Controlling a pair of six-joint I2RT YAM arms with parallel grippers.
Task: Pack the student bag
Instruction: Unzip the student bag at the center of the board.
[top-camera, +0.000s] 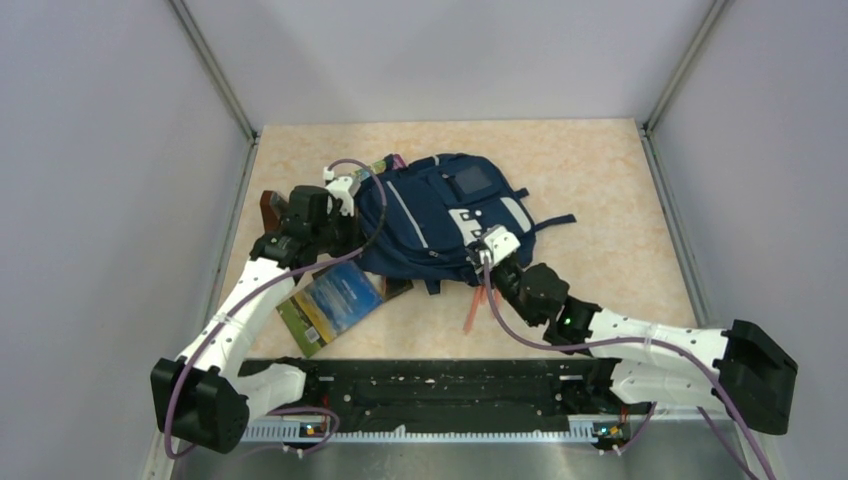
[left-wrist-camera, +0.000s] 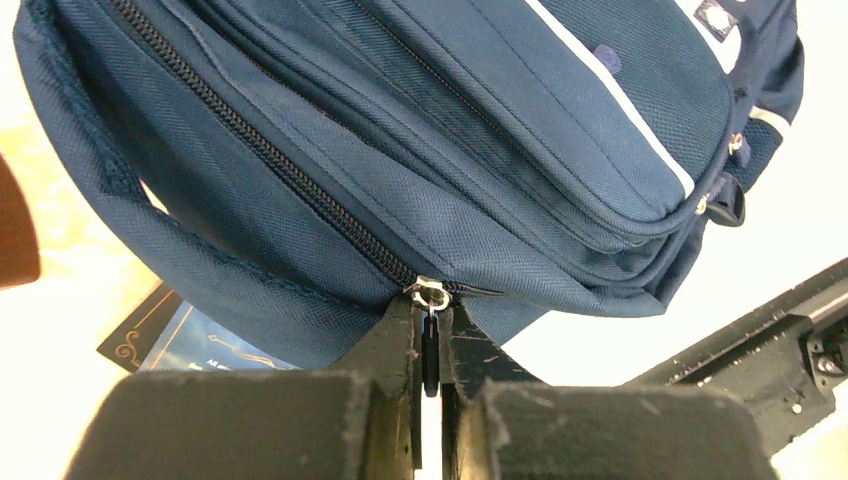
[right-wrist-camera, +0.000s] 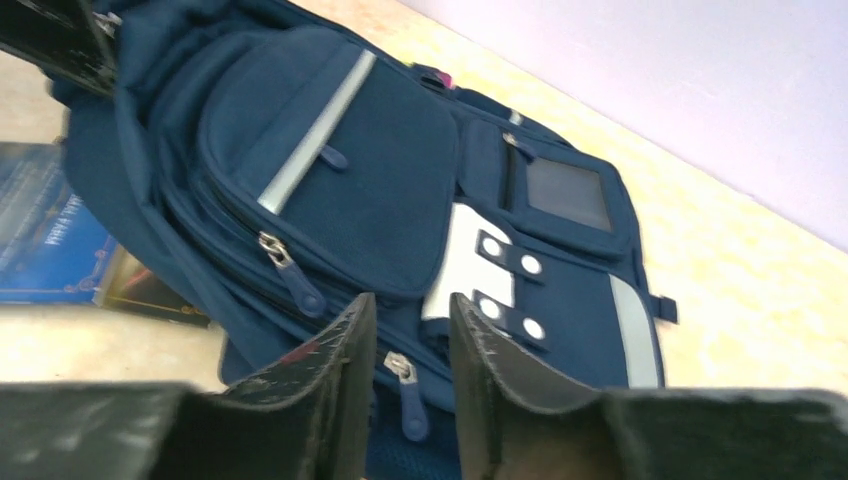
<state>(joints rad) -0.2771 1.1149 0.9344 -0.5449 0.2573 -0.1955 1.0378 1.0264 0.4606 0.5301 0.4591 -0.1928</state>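
While both arms reached inward, surface (top-camera: 600, 200): a pale marbled top, walled on three sides by grey panels.
Student bag (top-camera: 430, 215): lay on its back on the surface, near the centre, with its front pockets, grey strips and white patch facing up; it sat between the two arms.
Left arm (top-camera: 240, 300): stretched from the near left corner to the bag's left side.
Right arm (top-camera: 620, 330): stretched from the near right corner to the bag's near right edge.
Book (top-camera: 335, 305): a blue and green cover, flat on the surface at the bag's near left corner, with one end tucked under the fabric.
Brown item (top-camera: 270, 208): beside the left wrist on its outer side; what it was could not be told.
Left fingers (left-wrist-camera: 430, 330): pressed together on a zip pull (left-wrist-camera: 432, 296) of the long zip along the bag's side panel.
Right fingers (right-wrist-camera: 410, 300): parted by a narrow gap and clamping nothing, low over the bag's front; a second zip pull (right-wrist-camera: 405, 385) showed in the gap, and contact with it could not be told.
Orange item (top-camera: 476, 305): thin and stick-like, lying on the surface just below the bag, beside the right wrist.
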